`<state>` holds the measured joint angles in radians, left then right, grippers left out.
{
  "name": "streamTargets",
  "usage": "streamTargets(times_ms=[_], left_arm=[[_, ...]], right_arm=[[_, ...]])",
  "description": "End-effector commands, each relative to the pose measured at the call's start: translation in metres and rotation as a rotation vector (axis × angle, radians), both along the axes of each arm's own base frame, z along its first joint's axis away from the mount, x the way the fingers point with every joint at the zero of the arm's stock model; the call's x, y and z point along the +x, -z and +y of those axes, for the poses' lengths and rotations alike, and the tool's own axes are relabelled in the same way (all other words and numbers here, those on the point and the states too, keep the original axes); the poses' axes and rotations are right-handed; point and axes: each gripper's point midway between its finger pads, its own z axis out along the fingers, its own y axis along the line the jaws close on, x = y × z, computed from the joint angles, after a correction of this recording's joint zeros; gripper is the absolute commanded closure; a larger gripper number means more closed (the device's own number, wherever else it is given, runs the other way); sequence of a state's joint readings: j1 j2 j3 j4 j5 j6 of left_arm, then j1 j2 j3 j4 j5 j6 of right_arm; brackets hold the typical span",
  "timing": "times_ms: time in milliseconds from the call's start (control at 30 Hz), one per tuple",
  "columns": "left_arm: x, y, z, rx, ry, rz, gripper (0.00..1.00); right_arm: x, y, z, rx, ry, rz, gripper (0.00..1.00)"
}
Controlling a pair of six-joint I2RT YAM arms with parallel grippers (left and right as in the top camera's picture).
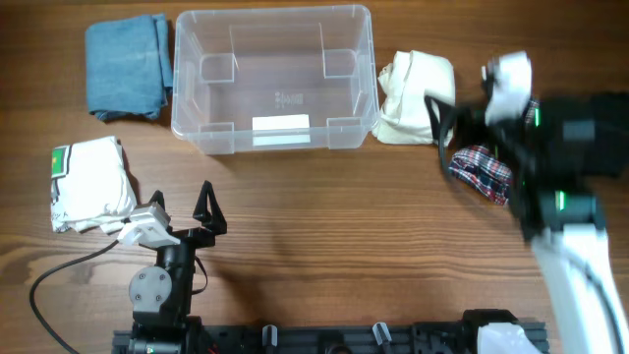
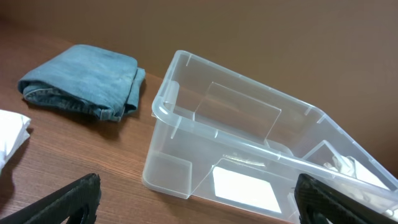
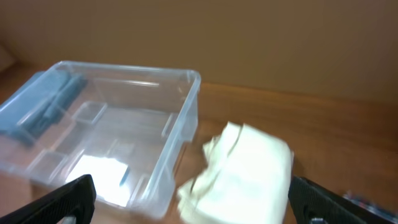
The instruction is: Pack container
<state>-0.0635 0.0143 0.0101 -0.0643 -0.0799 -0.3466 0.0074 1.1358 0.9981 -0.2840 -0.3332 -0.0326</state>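
Container [image 1: 275,69]: empty, central on the worktop [image 1: 324,206], reachable by both arms.
Left end effector [image 1: 208,211]: released, idle.
Right end effector [image 3: 189,183]: released, facing cream cloth [image 1: 413,84], probably its first pick.

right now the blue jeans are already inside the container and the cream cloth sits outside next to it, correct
Not quite. The blue jeans are not inside the container. They lie folded outside it, along its left side, and the container holds nothing. The overhead view shows this. The cream cloth does sit outside next to it, on the other side.
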Motion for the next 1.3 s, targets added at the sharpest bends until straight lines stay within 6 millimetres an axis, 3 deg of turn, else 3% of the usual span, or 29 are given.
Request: streamTargets(times_ms=[0,67,133,300,500,600,900,933,967,1000,1167,1267], left_arm=[[0.000,0.000,0.001,-0.006,-0.004,-0.004,0.00],[0.000,0.000,0.001,-0.006,-0.004,-0.004,0.00],[0.000,0.000,0.001,-0.006,-0.004,-0.004,0.00],[0.000,0.000,0.001,-0.006,-0.004,-0.004,0.00],[0.000,0.000,0.001,-0.006,-0.004,-0.004,0.00],[0.000,0.000,0.001,-0.006,-0.004,-0.004,0.00],[0.000,0.000,0.001,-0.006,-0.004,-0.004,0.00],[0.000,0.000,0.001,-0.006,-0.004,-0.004,0.00],[0.000,0.000,0.001,-0.006,-0.004,-0.004,0.00],[0.000,0.000,0.001,-0.006,-0.004,-0.004,0.00],[0.000,0.000,0.001,-0.006,-0.004,-0.004,0.00],[0.000,0.000,0.001,-0.006,-0.005,-0.004,0.00]], right_arm=[[0.048,0.011,0.002,0.001,-0.058,0.085,0.00],[0.067,0.038,-0.003,0.028,-0.045,0.152,0.00],[0.083,0.076,-0.024,0.097,0.000,0.242,0.00],[0.090,0.130,-0.047,0.276,-0.083,0.356,0.00],[0.092,0.195,-0.046,0.290,-0.158,0.439,0.00],[0.094,0.224,-0.047,0.291,-0.164,0.473,0.00],[0.098,0.272,-0.040,0.298,-0.178,0.514,0.01],[0.098,0.274,-0.040,0.302,-0.175,0.519,0.07],[0.097,0.278,-0.038,0.321,-0.165,0.537,0.48],[0.097,0.279,-0.038,0.341,-0.149,0.553,0.96],[0.105,0.268,-0.040,0.469,-0.048,0.593,0.96],[0.111,0.215,-0.039,0.510,-0.045,0.523,0.96]])
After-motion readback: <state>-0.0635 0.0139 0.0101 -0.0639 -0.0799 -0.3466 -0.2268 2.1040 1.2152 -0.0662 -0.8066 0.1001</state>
